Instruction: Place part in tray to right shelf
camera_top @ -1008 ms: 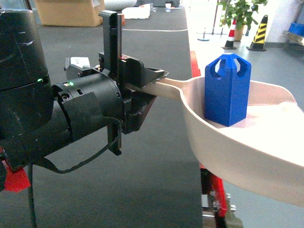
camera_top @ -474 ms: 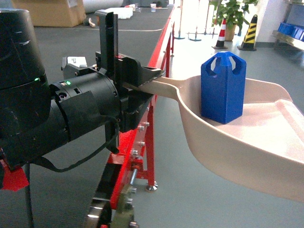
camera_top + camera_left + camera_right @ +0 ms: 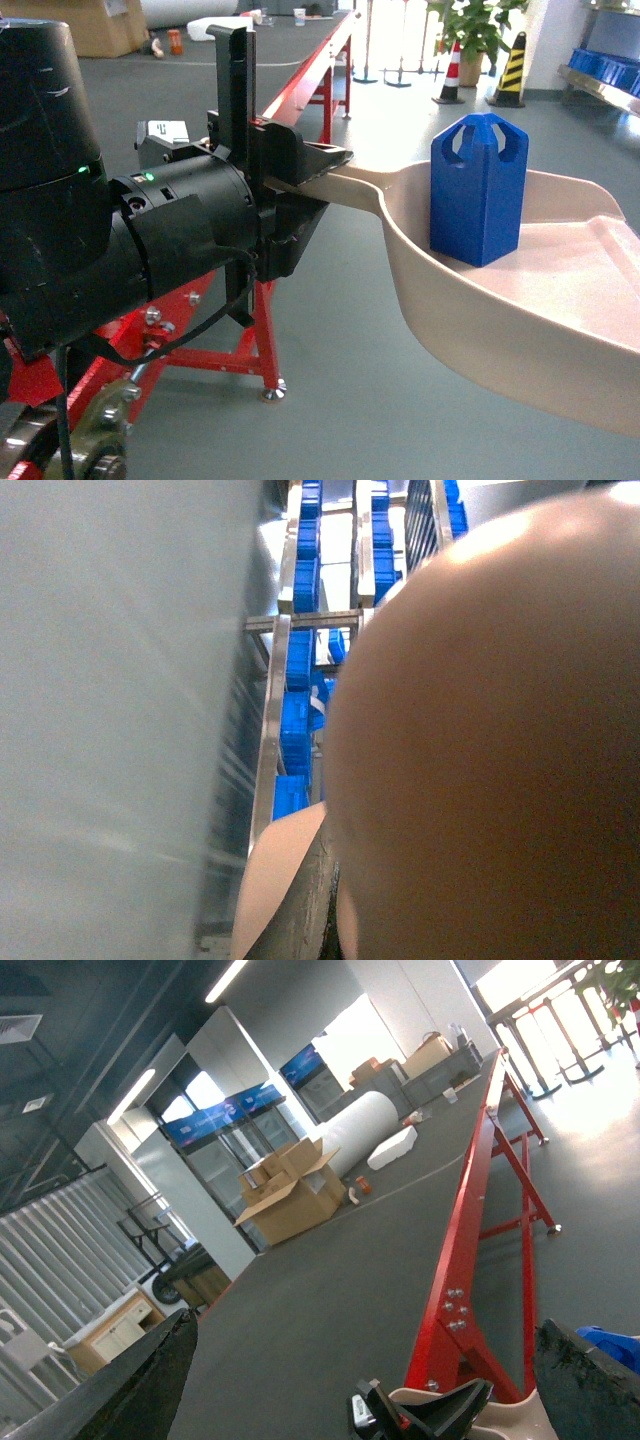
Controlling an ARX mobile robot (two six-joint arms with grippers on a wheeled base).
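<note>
The beige tray [image 3: 520, 300] carries the blue part [image 3: 478, 190], which stands upright against the tray's curved rear rim, near where the handle joins. The left gripper [image 3: 318, 172] is pinched on that flat handle. The tray's straight lip runs out of frame. Past the tray, grey floor lies open toward a red-framed conveyor [image 3: 310, 70]. The right gripper's [image 3: 365, 1380] fingers stand spread.

bright window glare, blurry left wrist view
</note>
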